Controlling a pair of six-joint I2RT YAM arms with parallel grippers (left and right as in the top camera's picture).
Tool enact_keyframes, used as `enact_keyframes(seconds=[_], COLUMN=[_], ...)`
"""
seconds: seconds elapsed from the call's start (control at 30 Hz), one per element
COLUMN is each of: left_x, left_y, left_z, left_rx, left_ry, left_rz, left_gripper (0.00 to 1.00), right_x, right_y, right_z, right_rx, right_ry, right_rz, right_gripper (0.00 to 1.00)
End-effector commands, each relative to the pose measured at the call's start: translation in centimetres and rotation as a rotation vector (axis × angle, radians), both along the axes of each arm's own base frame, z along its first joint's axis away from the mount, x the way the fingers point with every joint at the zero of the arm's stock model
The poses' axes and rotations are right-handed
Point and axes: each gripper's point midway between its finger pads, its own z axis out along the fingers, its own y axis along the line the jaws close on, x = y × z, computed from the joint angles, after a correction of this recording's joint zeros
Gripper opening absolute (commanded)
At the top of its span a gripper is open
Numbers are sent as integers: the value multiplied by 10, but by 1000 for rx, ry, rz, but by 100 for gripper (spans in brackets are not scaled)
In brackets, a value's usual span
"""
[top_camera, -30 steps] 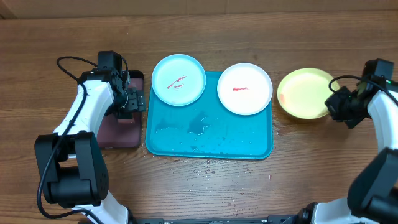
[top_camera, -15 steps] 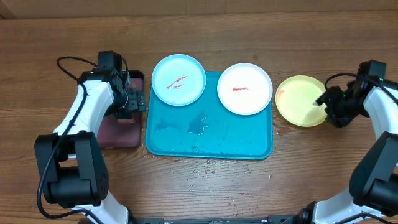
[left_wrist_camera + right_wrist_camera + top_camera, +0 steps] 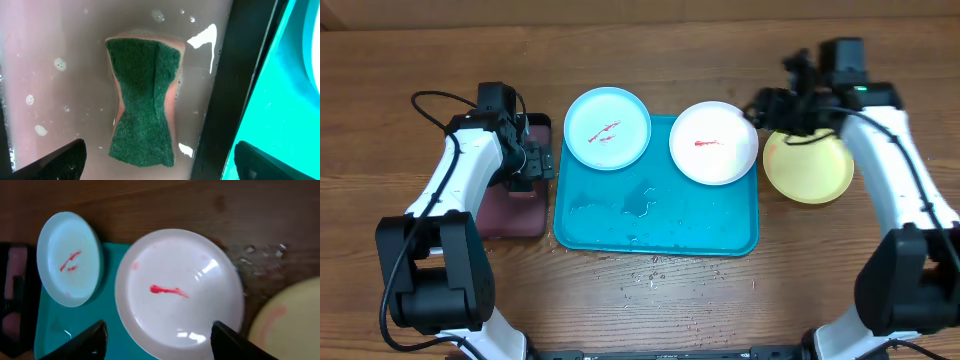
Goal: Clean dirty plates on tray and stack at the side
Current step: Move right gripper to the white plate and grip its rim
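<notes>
Right gripper (image 3: 160, 332) hangs spread open and empty over the white plate (image 3: 713, 142), which sits on the tray (image 3: 660, 225) at its far right corner. The blue plate (image 3: 607, 127) is on the far left corner overlapping the rim, both plates red-smeared, and the yellow plate (image 3: 810, 170) lies on the table (image 3: 650, 40) just right of the tray. Left gripper (image 3: 160, 150) is spread open and empty above a green sponge (image 3: 145, 100) in the wet small tray (image 3: 60, 100).

You see white shells on both arms, the left arm (image 3: 460, 185) and the right arm (image 3: 895, 165), with black joints and black bases. A thin black cable (image 3: 416, 105) loops off the left one (the pincer fingers (image 3: 92, 342) are black too).
</notes>
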Motion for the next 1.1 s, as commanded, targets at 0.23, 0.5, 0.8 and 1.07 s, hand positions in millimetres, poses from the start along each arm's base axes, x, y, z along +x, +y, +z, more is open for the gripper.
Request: enact_keyframes(seconds=[0.23, 0.5, 0.8, 1.07], left_x=[2, 2, 2, 2], left_y=[-2, -2, -2, -2], left_z=[7, 7, 7, 7], left_rx=[-12, -12, -12, -12], left_ry=[-17, -17, -17, -17], left_rz=[5, 4, 5, 5], left_gripper=[94, 95, 95, 94], right_x=[28, 31, 29, 24], right_y=[117, 164, 180, 189], right_z=[-18, -72, -105, -127], right_rx=[-135, -112, -90, -65], right_ry=[-227, -200, -143, -76], right_rz=[220, 269, 230, 172], right_gripper=[70, 68, 54, 39])
